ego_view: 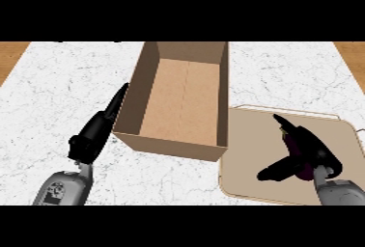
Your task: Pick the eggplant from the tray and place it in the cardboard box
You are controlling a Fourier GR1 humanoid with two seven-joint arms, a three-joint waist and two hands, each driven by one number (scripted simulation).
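The purple eggplant [288, 138] lies on the beige tray [249, 144] at the right, mostly hidden under my right hand [310, 147]. Only slivers of purple show beside the fingers and near the palm. That hand lies over the eggplant with fingers stretched toward the far left and the thumb [274, 171] spread out to the near left, so it is open. The open-topped cardboard box [178, 96] stands in the middle, touching the tray's left edge, with nothing inside. My left hand [96, 130] is held edge-on with straight fingers just left of the box's wall.
The white marbled counter [64, 87] spreads around the box and tray. Wooden strips [10, 53] border it at far left and far right. The tray's thin wire rim [314, 112] shows along its far edge.
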